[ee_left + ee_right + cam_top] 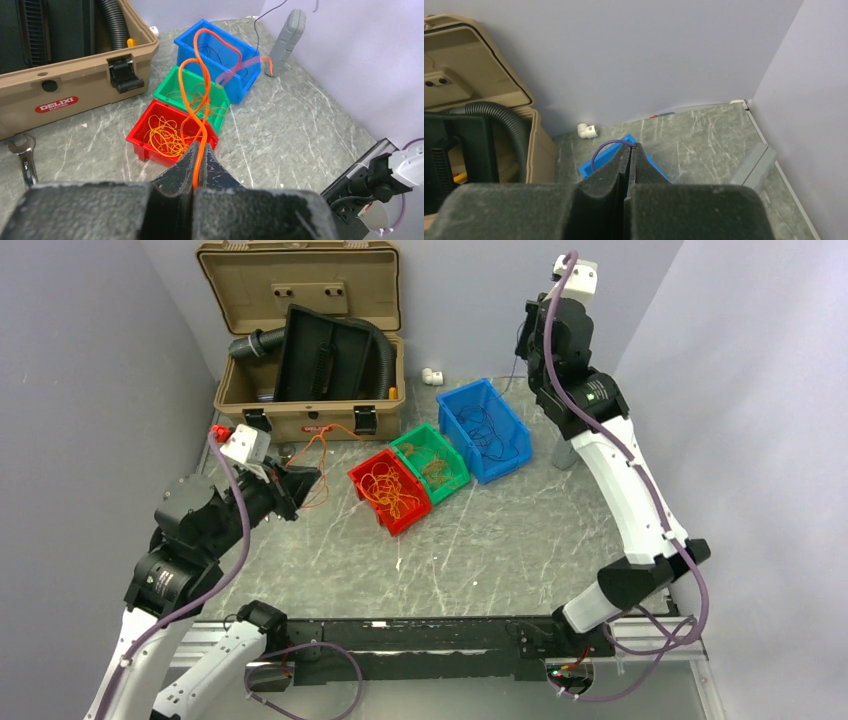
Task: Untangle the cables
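Grey marbled counter [480,550], walled in on the left, back and right, with the arm bases along the near edge. The widest open stretch runs from the bins to that edge. Tan case [300,420] sits back-left with its lid up against the back wall and a black corrugated hose [385,350] coiled inside. Three bins touch in a diagonal row mid-counter: the blue bin [455,435] is furthest back and right, then the green bin [445,490], then the red bin [405,523] nearest the centre. Left pincer [197,150] is high over the left side, between the case front and the red bin, clenched on an orange cable [192,95] that loops up and away toward the bins. Right pincer [630,150] is raised near the back-right corner above the blue bin, close to both walls, clenched with a thin purple cable [599,150] looping from its tips. Remaining cables are an orange tangle [167,135] in the red bin, thin dark wires [490,430] in the blue bin, and more strands in the green bin. Grey block [287,40] leans by the right wall beside the blue bin. Wrench [25,160] lies in front of the case, and a white fitting [432,375] sits at the back edge.
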### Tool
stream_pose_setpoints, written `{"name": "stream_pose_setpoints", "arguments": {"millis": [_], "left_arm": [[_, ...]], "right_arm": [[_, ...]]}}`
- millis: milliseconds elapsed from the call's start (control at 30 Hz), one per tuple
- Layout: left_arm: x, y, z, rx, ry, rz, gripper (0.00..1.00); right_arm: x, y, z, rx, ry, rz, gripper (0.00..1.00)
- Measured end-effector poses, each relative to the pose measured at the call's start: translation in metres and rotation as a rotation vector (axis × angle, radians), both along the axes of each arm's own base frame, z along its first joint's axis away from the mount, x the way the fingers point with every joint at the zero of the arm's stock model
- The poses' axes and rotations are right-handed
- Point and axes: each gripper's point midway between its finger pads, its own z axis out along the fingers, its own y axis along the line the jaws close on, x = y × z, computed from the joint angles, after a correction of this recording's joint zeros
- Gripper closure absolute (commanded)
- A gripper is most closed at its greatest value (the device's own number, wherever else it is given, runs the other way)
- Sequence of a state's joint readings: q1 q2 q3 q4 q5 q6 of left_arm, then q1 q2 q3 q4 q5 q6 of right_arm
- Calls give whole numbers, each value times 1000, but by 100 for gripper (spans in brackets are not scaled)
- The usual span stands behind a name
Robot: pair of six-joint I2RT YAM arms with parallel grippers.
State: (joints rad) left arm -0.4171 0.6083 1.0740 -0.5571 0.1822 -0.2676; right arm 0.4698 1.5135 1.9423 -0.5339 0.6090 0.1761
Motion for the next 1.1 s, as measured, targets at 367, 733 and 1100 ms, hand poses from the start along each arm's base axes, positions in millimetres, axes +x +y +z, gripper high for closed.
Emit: {"name": "stream_pose_setpoints", "arguments": {"millis": [367,733,1100], "left_arm": [[-11,-13,1,17,26,-101,100],[-11,-21,0,25,55,-144,100],[-17,-20,6,25,58,-155,100]], "right_arm": [[41,-5,-18,-14,31,-38,100],[75,10,-101,-50,149,-20,100],[109,18,-229,50,388,57,100]]}}
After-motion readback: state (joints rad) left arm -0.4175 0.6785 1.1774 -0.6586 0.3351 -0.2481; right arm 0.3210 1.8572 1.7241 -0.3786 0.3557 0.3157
